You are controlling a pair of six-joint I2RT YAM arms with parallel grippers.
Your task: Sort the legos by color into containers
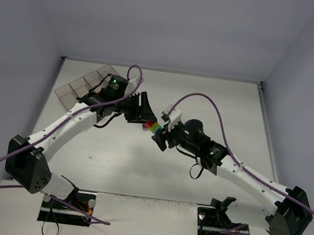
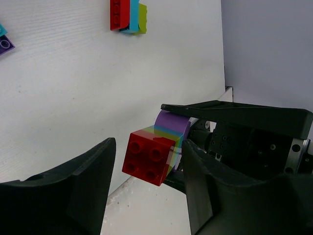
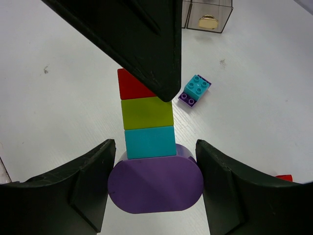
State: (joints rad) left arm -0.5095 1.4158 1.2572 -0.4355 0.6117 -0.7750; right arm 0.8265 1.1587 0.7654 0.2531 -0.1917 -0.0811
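Four legos are clipped into one lego stack (image 1: 154, 127): red, lime, cyan and a round purple piece. It is held off the tabletop (image 1: 217, 102), between the two arms. The right hand (image 3: 154, 152) pinches the purple end, a finger pressed to each flank. The left hand (image 2: 146, 161) is spread around the red end. Its fingers (image 2: 73, 191) flank the red brick, with a gap showing on one side. From the right wrist, one left finger hides part of the red brick.

On the tabletop beyond lies a second stack (image 2: 128, 15) of red, cyan and lime. A cyan brick (image 3: 194, 90) sits on a purple one nearby. The containers (image 1: 86, 85) stand at the far left corner, well apart from the held stack. The left arm (image 1: 69, 123) runs just beside them.
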